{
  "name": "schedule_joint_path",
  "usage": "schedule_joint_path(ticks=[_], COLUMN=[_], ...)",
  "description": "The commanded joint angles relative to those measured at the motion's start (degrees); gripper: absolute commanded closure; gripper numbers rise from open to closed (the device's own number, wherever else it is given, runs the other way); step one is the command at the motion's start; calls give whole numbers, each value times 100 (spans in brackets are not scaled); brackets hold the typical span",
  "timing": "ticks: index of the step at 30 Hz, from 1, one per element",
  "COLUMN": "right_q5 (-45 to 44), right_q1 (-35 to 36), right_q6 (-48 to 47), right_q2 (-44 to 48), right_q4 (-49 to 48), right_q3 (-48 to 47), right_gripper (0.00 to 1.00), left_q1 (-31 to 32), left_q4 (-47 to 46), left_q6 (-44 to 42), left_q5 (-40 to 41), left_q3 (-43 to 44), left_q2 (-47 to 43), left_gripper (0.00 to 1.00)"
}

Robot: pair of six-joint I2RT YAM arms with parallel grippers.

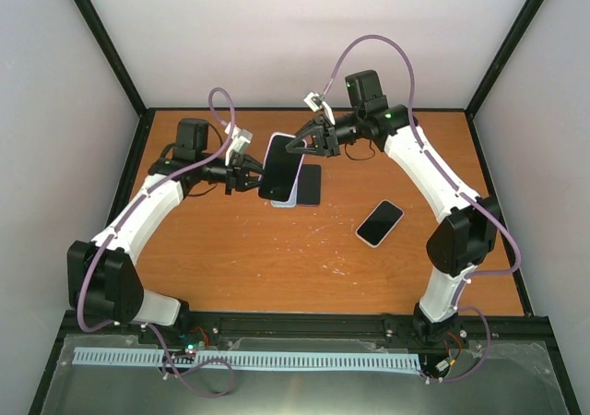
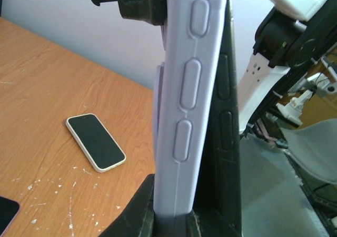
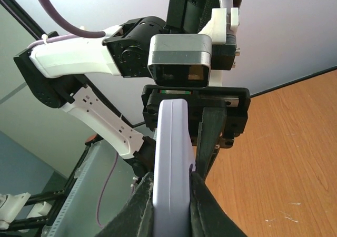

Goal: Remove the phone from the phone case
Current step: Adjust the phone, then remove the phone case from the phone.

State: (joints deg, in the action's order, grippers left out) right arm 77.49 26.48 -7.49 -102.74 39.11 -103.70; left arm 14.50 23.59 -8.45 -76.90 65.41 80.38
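The phone case hangs above the desk, with the phone inside it. The left tool and right tool each pinch its edge tight. Peel one corner back slowly while the other tool holds firm. The case looks soft, smooth and purple, with round bumpy buttons.

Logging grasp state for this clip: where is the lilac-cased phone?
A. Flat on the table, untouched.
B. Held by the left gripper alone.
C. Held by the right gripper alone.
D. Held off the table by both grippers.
D: the left gripper and the right gripper each clamp an end of the lilac phone case, held off the table; each wrist view shows it pinched between that arm's fingers.
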Motion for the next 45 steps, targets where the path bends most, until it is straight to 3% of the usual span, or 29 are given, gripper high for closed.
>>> schedule_joint_path(ticks=[1,4,9,14,24,37,45], right_q5=[-91,-479,-1390,-2847,-6237,-7782,-8415], right_q1=[237,47,-197,-184,876,2139,2627], right_q6=[-147,-156,-510,-825,-1645,-1932,-2263], right_q2=[-228,-233,-83,280,887,312,-58], right_q4=[167,184,293,-109,-1357,-1771,-2128], right_q3=[-315,-488,-634,-318,819,859,821], right_gripper=[84,63,48,42,42,46,47], left_q1=[-97,-441,-650,-886,-1096,-1406,-1406], left_q4=[-807,-1742,-2510,-3498,-2610,-2583,-2653], left_q6=[1003,2024,3136,4593,5443,7065,7416], left_q5=[-401,-530,-434,-217,943,1518,1522], left_q3=[186,-78,-356,-740,-392,-610,-730], left_q2=[-124,-107,-18,178,636,926,910], left_gripper=[99,99,99,99,99,99,99])
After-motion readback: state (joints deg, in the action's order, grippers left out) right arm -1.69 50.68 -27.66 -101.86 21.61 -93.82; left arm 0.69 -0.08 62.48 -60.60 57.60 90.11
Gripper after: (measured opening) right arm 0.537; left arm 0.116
